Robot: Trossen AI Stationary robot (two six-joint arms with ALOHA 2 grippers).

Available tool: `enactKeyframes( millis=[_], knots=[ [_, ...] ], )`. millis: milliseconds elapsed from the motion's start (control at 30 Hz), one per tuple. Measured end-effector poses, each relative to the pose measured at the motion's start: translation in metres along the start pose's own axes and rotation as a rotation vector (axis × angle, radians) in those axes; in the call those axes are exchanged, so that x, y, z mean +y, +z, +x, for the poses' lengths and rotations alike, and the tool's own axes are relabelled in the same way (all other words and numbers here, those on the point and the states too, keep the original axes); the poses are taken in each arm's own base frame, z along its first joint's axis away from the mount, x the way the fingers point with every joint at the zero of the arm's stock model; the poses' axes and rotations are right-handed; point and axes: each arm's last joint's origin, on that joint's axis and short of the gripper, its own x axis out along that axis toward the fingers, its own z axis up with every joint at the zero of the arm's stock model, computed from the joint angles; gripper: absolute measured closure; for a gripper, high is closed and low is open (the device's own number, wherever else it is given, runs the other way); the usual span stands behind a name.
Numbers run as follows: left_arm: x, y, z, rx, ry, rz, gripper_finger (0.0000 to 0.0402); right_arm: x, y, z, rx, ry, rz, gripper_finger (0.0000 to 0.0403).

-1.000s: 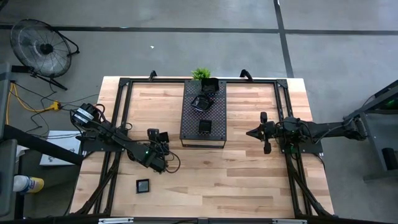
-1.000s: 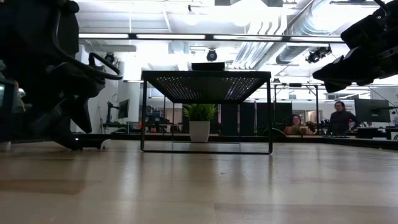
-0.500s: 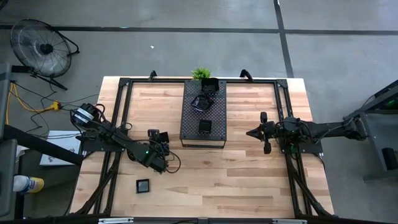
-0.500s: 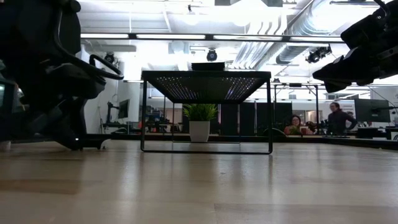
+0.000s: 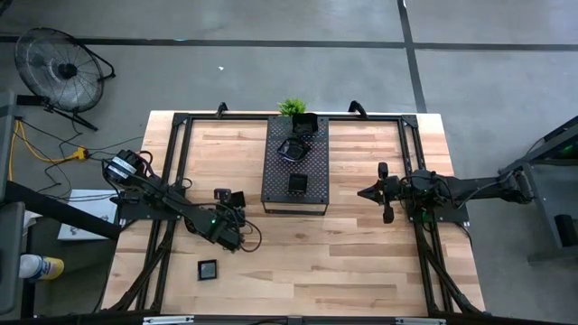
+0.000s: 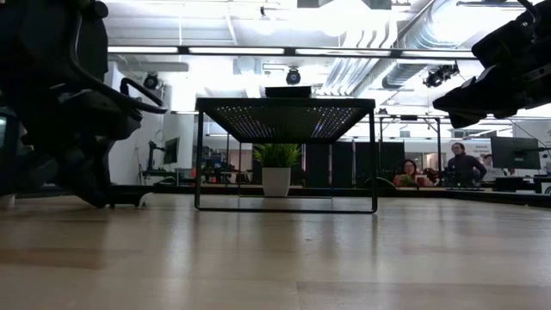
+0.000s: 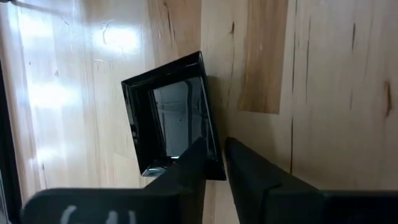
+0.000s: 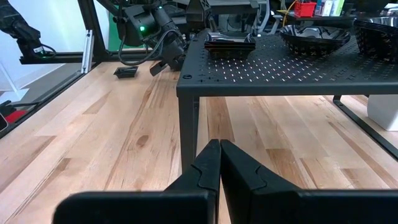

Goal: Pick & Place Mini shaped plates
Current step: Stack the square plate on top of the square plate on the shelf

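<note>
A: The high view was evenly lit and sharp, and the wooden table (image 5: 361, 253) threw only soft shadows.

B: The low view was harsher: ceiling lights (image 6: 258, 50) blew out toward twelve o'clock, leaving the near arm a black silhouette at nine o'clock.

A: Glare pooled on the boards in the left wrist view, and reflections showed in the square plate (image 7: 171, 115).

The wooden table (image 5: 361, 262) carries four small glossy black plates, three on the dark perforated metal tray (image 5: 272, 185) and one bare near the front-left corner (image 5: 209, 268), plus one small green potted plant (image 5: 292, 107).
</note>
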Motion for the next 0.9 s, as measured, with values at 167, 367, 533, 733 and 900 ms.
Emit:
enactKeyframes(
  millis=[167,367,533,733,900],
  knots=[
    [0.000,0.000,0.000,0.001,0.001,0.002,0.0366,0.000,0.000,0.000,0.000,0.000,0.000,0.0398],
    [0.000,-0.001,0.000,0.002,0.011,0.008,0.0388,0.000,0.000,0.000,0.000,0.000,0.000,0.0398],
    [0.000,0.002,-0.002,-0.004,0.006,0.010,0.0393,0.000,0.000,0.000,0.000,0.000,0.000,0.0398],
    [0.001,0.013,-0.011,-0.023,-0.004,0.056,0.0394,0.000,0.000,0.000,0.000,0.000,0.000,0.0398],
    [0.004,0.018,-0.017,-0.008,0.003,0.080,0.0394,0.000,0.000,0.000,0.000,0.000,0.000,0.0398]
  ],
)
